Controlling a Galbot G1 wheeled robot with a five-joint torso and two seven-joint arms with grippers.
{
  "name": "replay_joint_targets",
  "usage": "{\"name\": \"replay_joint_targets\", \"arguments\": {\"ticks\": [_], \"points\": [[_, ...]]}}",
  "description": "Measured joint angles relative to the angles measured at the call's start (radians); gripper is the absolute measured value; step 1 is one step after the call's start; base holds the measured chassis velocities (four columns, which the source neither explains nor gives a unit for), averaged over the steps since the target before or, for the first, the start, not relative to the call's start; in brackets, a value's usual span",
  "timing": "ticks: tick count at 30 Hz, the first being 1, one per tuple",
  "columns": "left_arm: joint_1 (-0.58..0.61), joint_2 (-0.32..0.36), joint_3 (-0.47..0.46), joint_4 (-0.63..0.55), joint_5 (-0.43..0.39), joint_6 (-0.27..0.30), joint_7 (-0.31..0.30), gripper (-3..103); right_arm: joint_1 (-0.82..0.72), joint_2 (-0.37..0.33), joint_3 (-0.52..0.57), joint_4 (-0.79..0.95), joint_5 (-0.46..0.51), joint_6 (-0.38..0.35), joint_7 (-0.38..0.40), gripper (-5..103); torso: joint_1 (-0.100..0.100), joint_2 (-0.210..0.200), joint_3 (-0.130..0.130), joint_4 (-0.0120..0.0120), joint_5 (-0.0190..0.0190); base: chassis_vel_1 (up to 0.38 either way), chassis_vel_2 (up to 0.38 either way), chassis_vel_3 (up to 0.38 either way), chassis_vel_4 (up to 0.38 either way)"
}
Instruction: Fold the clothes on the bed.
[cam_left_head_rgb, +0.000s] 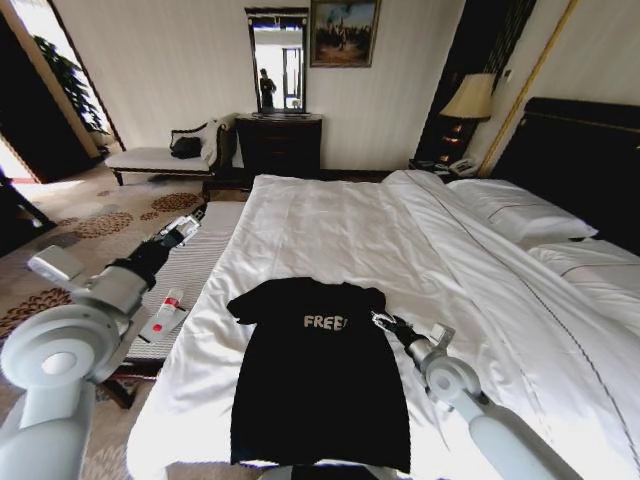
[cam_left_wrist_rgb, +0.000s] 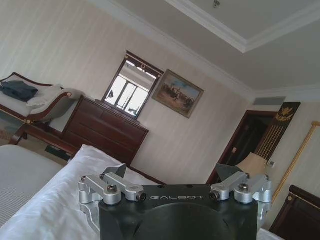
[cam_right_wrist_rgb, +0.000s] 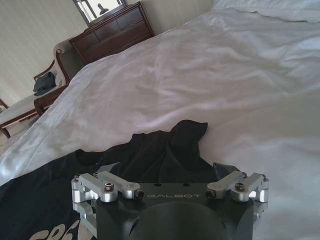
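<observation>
The T-shirt (cam_left_head_rgb: 318, 375) lies flat on the near part of the bed (cam_left_head_rgb: 330, 225), chest up, collar pointing away toward the far end, hem close to the near edge, its white lettering readable across the chest. The right gripper (cam_left_head_rgb: 378, 319) sits low at the shirt's right shoulder, by the sleeve; in the right wrist view the gripper (cam_right_wrist_rgb: 167, 167) has its fingers (cam_right_wrist_rgb: 111, 167) spread apart with the sleeve's dark cloth (cam_right_wrist_rgb: 165, 145) bunched between and just beyond them, though whether they touch the fabric I cannot tell. The white duvet around the shirt is lightly creased. To the left of the bed, a ribbed white bench (cam_left_head_rgb: 195, 270) stands alongside, with a small bottle with a red label (cam_left_head_rgb: 166, 312) lying on it. The left arm reaches out over that bench, its gripper (cam_left_head_rgb: 190, 226) held above the bench's far end, well apart from the shirt; in the left wrist view that gripper (cam_left_wrist_rgb: 172, 175) stands with fingers (cam_left_wrist_rgb: 116, 172) apart, holding nothing. Farther off, two white pillows (cam_left_head_rgb: 520, 210) rest against the dark headboard (cam_left_head_rgb: 590, 160) on the right. Against the far wall stand a dark dresser (cam_left_head_rgb: 278, 145) under a mirror (cam_left_head_rgb: 278, 62), a chaise (cam_left_head_rgb: 165, 155) to its left, and a lamp (cam_left_head_rgb: 470, 100) by the bed's head.
</observation>
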Motion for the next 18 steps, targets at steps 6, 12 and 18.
{"name": "replay_joint_targets", "arguments": {"ticks": [6, 12, 18], "points": [[-0.006, 0.004, 0.001, 0.021, 0.013, 0.003, 0.000, 100, -0.001, 0.005, -0.004, 0.006, 0.054, 0.000, 0.047, 96, 0.000, 0.000, 0.000, 0.0003, -0.0001, 0.000, 0.000, 0.000, 0.000], [-0.007, -0.008, 0.008, 0.035, 0.041, 0.005, 0.001, 100, -0.012, -0.003, -0.016, 0.005, -0.098, 0.003, 0.063, 100, 0.000, 0.000, 0.000, 0.0003, 0.0000, 0.000, 0.000, 0.000, 0.000], [-0.003, -0.017, 0.015, 0.037, 0.051, 0.011, 0.001, 100, -0.018, -0.042, -0.024, -0.055, -0.456, 0.041, -0.014, 100, 0.000, 0.000, 0.000, 0.0001, 0.0001, 0.000, 0.000, 0.000, 0.000]]}}
